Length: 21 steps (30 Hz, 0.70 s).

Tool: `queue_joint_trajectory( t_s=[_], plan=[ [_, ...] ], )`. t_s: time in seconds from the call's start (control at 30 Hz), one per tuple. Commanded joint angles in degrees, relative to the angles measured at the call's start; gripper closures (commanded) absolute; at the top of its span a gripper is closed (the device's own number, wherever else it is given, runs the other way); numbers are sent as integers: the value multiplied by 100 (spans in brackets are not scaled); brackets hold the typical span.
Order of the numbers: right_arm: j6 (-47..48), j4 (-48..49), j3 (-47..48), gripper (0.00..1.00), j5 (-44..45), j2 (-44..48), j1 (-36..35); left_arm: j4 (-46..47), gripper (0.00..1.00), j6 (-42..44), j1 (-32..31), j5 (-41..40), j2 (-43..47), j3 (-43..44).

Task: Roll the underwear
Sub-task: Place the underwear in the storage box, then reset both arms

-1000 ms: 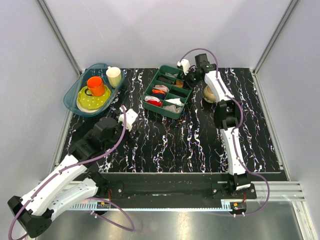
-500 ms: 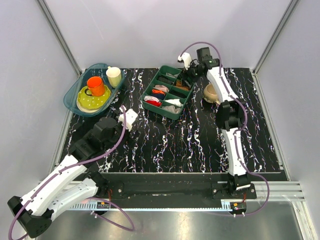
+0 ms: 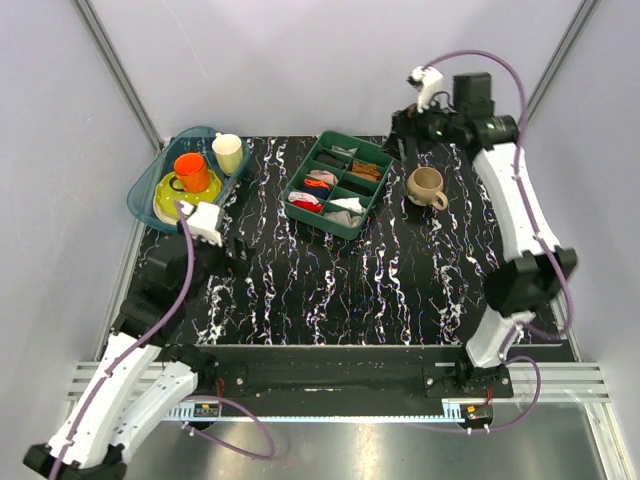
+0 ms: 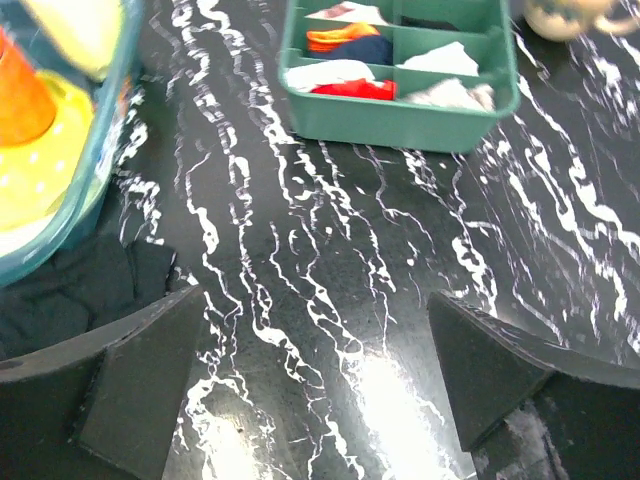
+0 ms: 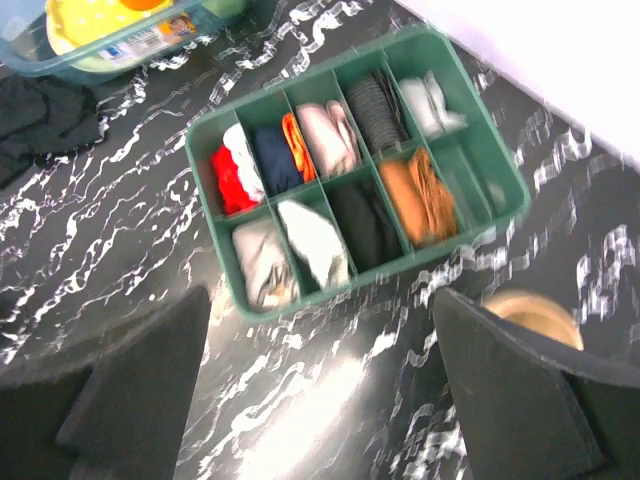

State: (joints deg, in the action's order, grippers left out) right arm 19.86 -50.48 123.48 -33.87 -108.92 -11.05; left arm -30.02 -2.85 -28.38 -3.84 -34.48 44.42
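Observation:
The rust-brown underwear [image 5: 420, 195] lies bunched in a compartment toward the right end of the green divided tray [image 5: 330, 300]. From above, the underwear [image 3: 368, 170] shows near that tray's [image 3: 322, 223] back right corner. My right gripper [image 3: 403, 138] hangs open above the table's back edge, right of the tray, holding nothing. In its own view the right gripper [image 5: 320, 340] has both jaws wide apart over bare table. My left gripper [image 3: 236, 248] is open and empty over the left part of the table. The left gripper [image 4: 312, 330] is to the front left of the tray [image 4: 400, 120].
A tan mug [image 3: 425, 187] stands right of the tray. A blue bin [image 3: 140, 195] at the back left holds an orange cup [image 3: 190, 170], a cream cup [image 3: 228, 152] and a yellow plate. A black cloth [image 4: 80, 290] lies beside the bin. Small fabric rolls fill other tray compartments.
My right gripper opened over the tray's back right part, then rose and drew back to the right. My left arm swung left toward the bin, still open.

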Motion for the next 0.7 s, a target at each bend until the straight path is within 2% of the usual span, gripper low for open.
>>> queue_joint_trajectory(
  t_s=[0.0,0.03,0.07,0.1,0.13,0.2,0.4,0.67],
  plan=[
    [-2151,1626,-2025,0,1385,1982,147,-4,1,-1014,1532,1312,-155,260],
    [-2179,2151,-2778,0,1687,2337,156,-39,1,-1094,1764,1802,-199,303],
    [-2257,2400,-3134,0,2073,2706,138,-48,1,-1147,1931,1920,-252,330],
    [-2397,2620,-3468,0,2825,3362,155,-74,1,-1191,2072,1956,-261,356],
    [-2390,2900,-3993,0,3077,3665,147,-152,1,-1270,2082,1844,-270,435],
    [-2320,2886,-4383,0,3655,4349,156,-241,1,-1401,2082,1825,-252,523],
    [-2232,2385,-4877,0,3782,5424,313,-663,1,-1534,2082,1913,-7,778],
    [-2548,2051,-4675,0,2886,5566,788,-1049,1,-1490,2082,1834,345,1129]
  ],
)
